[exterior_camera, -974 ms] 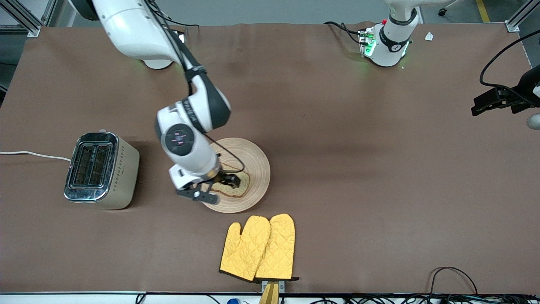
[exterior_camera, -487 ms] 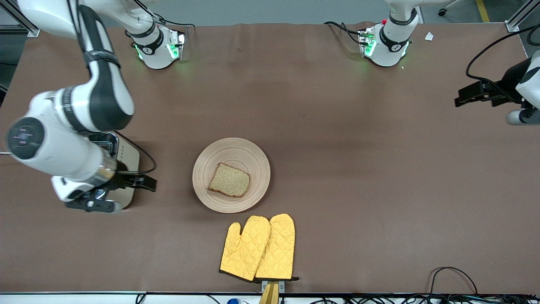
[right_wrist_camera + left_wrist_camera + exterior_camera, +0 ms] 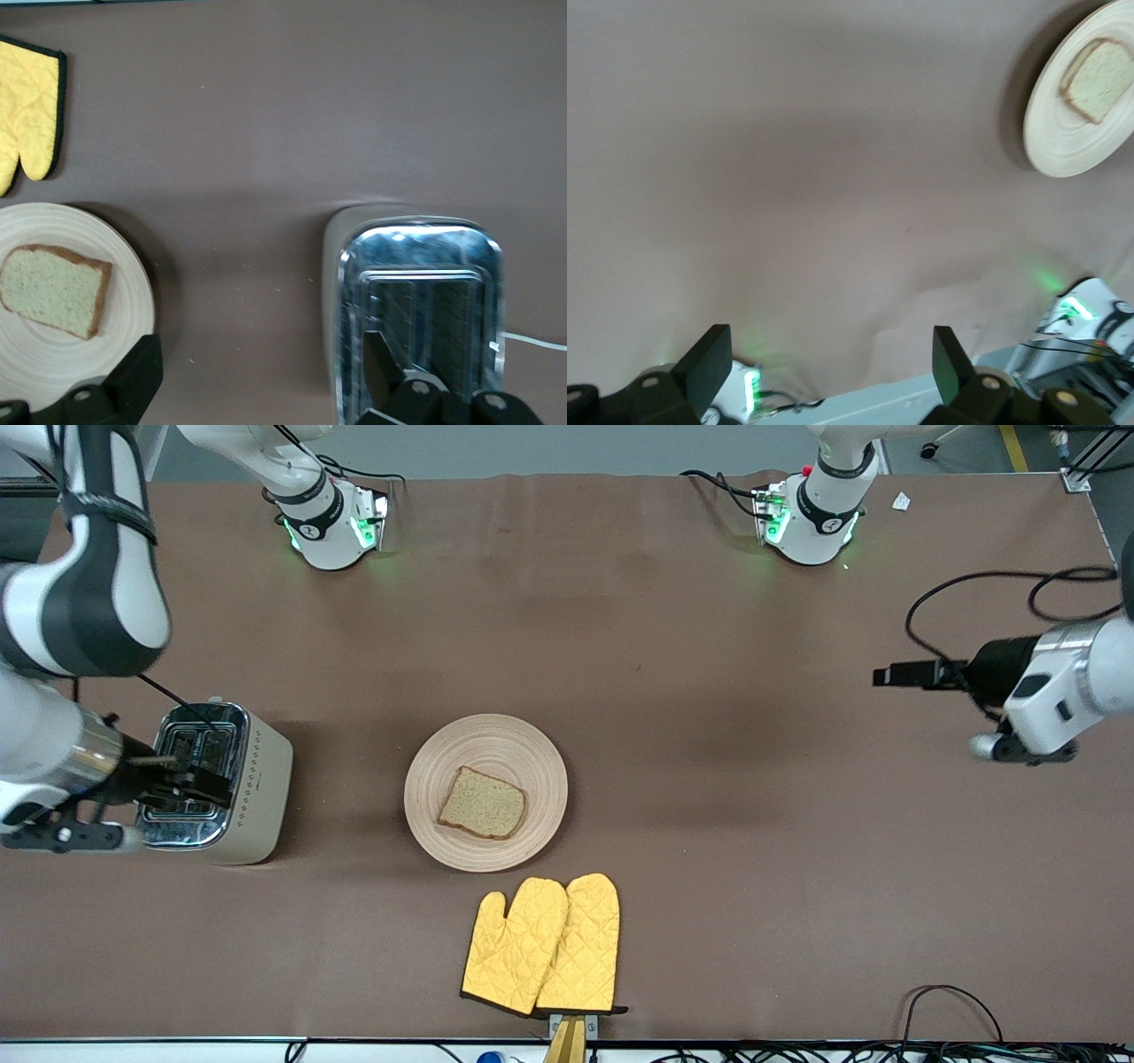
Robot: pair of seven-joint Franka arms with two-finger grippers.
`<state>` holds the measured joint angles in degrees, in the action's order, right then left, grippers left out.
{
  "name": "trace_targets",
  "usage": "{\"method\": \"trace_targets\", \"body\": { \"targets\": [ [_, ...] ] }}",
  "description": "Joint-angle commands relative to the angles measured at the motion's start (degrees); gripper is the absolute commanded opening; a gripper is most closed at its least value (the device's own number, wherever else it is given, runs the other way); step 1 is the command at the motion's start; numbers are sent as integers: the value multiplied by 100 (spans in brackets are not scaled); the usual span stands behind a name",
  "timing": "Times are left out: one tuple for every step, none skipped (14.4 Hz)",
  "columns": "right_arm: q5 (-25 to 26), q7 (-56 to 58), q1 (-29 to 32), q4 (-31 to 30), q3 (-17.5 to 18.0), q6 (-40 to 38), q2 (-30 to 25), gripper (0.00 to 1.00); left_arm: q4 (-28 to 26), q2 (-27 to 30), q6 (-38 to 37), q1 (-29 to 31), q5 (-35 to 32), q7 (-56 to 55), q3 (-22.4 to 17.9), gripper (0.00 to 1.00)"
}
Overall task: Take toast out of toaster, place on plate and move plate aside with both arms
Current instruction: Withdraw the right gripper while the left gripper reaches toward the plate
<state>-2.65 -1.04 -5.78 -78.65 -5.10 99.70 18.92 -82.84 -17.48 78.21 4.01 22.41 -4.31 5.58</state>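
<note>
The toast (image 3: pixel 483 803) lies flat on the round wooden plate (image 3: pixel 496 735) near the middle of the table. It also shows on the plate (image 3: pixel 53 363) in the right wrist view as a pale slice, the toast (image 3: pixel 53 288). My right gripper (image 3: pixel 197 776) hangs open over the toaster (image 3: pixel 257 779), with nothing between its fingers (image 3: pixel 142 376). My left gripper (image 3: pixel 890 676) is open and empty over bare table toward the left arm's end, well away from the plate (image 3: pixel 1063 133) and the toast (image 3: pixel 1099 69).
A silver and cream two-slot toaster (image 3: pixel 416 301) stands toward the right arm's end of the table. Two yellow quilted oven mitts (image 3: pixel 542 943) lie nearer to the front camera than the plate. Cables trail along the table's front edge.
My right arm has swung from over the plate to over the toaster, leaving the toast lying on the plate. The left gripper has come in from the table's end toward the middle.
</note>
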Motion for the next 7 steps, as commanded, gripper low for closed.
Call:
{"method": "trace_targets", "body": {
  "targets": [
    [195,445,322,-431,105,-240,-748,100,-494,-44,674,-49,368,-44,74,100],
    [186,499,436,-580,114,-232,-941,100,-923,-45,1183,-84,692,-44,118,100],
    [186,508,463,-773,114,-154,-1126,100,-1284,7,1675,-163,912,-44,205,100],
    [186,508,464,-879,114,-83,-1249,100,-1522,16,2106,-250,1002,-52,354,100],
    [177,508,472,-976,114,-82,-1373,100,-1664,-1,2511,-304,1124,-70,512,100],
    [151,508,507,-1020,114,-91,-1469,100,-1787,-71,2898,-356,1474,-70,671,100],
    [142,491,516,-1012,114,-187,-1505,100,-1971,-150,3363,-505,1721,-53,794,100]
  ]
}}
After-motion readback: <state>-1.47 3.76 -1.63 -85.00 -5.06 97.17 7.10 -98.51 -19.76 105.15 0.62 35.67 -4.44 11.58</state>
